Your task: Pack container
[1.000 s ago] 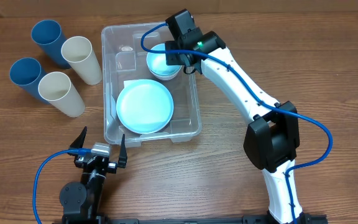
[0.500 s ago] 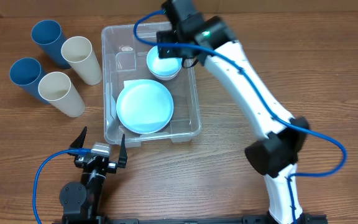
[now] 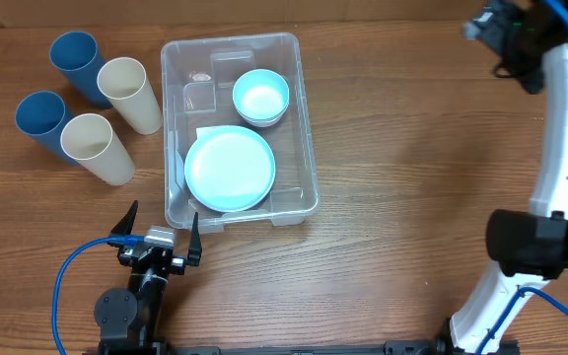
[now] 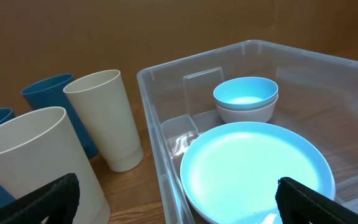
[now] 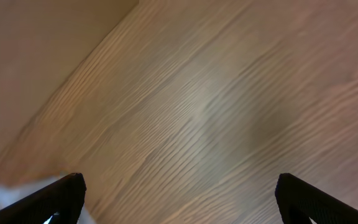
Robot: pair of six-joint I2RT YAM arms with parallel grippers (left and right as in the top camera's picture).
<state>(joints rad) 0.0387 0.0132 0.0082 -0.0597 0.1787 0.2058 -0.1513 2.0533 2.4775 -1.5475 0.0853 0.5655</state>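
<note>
Midway through the packing, by the look of it. Already inside the container (image 3: 307, 148): a pale blue plate (image 3: 230, 170) at the near end, stacked bowls (image 3: 260, 97) at the far end. Outside, upright and just to its left: two blue cups (image 3: 75, 61) and two cream cups (image 3: 97, 146), bunched close together.

Container left of centre on the table (image 3: 392, 197), mouth up, long axis running near to far, one short end facing the left gripper (image 3: 163, 219). Left gripper parked just near of that end, fingers spread wide, nothing held. Right gripper (image 3: 501, 35) at the far right, well apart from everything; seen from its wrist, tips splayed wide, only bare wood between.

Next, most likely: go for a cup, the near cream one being handiest for the left arm. Calls for pinching one wall without toppling the neighbours, then lifting over the rim into the free far-left corner.
</note>
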